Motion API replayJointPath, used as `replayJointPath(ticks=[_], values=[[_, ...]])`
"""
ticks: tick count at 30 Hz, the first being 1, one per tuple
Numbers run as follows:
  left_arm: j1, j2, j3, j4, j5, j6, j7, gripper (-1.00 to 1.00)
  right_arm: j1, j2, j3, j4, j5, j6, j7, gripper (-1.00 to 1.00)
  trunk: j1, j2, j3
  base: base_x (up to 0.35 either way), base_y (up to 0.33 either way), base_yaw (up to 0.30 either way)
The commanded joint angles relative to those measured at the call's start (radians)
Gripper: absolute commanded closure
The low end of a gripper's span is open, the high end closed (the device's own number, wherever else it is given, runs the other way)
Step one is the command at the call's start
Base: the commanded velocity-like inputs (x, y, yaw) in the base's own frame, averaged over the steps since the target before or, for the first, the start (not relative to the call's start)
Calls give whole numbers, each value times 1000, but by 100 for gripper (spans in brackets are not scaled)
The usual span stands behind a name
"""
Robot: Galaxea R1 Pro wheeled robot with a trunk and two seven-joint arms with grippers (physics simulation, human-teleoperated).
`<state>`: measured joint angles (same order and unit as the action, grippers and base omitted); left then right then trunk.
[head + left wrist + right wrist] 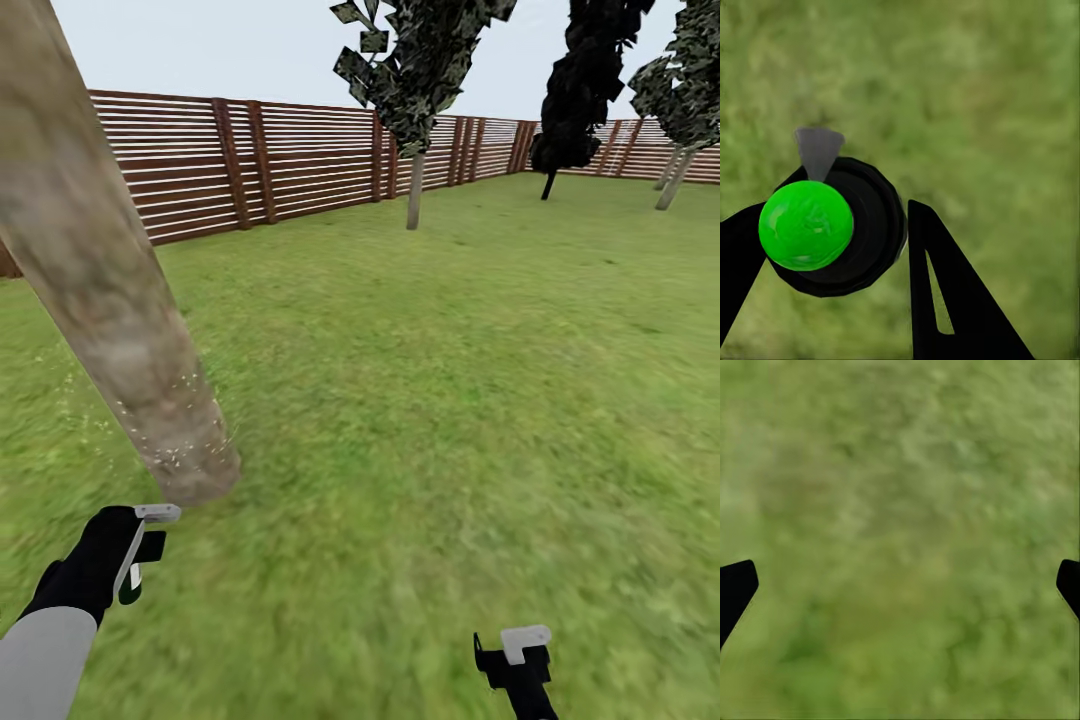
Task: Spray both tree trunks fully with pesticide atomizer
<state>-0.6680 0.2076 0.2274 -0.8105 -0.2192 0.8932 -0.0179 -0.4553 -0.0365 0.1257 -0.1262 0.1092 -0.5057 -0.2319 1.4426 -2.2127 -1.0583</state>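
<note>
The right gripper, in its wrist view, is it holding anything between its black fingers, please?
No, the right gripper is open, its black fingertips spread apart over the blurry green grass lawn.

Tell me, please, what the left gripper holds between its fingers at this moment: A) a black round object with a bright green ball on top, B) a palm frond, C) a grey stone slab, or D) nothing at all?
A: in the left wrist view, the left gripper has its black fingers on either side of the black atomizer with its green ball, above the grass.
</note>
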Motion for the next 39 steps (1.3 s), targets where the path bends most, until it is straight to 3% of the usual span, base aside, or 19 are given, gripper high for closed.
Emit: replayJointPath(ticks=[1,6,13,17,26,33,39], values=[[-1,-1,1,-1,-5,4,-2,100,0,0,5,0,10,1,-10,-100,0,0,-1,232,-209,275],[-1,-1,1,-1,-5,4,-2,100,0,0,5,0,10,1,-10,-100,0,0,-1,232,-209,274],[-1,-3,1,5,-4,3,-2,100,0,-3,4,0,11,1,-10,-100,0,0,-1,221,-212,28],[-1,-59,1,-24,-5,3,-2,100,0,-8,3,0,11,1,-10,-100,0,0,-1,125,-245,0],[-5,-68,-1,-82,-5,18,-12,100,0,-5,3,0,10,1,-9,-100,0,0,-1,8,-88,210],[-106,-70,-7,-64,-3,112,-17,100,0,-6,3,0,10,1,-9,-100,0,0,-1,0,0,272],[-192,-66,-14,-30,-4,129,-17,100,0,-6,3,0,10,1,-9,-100,0,0,-1,0,0,215]])
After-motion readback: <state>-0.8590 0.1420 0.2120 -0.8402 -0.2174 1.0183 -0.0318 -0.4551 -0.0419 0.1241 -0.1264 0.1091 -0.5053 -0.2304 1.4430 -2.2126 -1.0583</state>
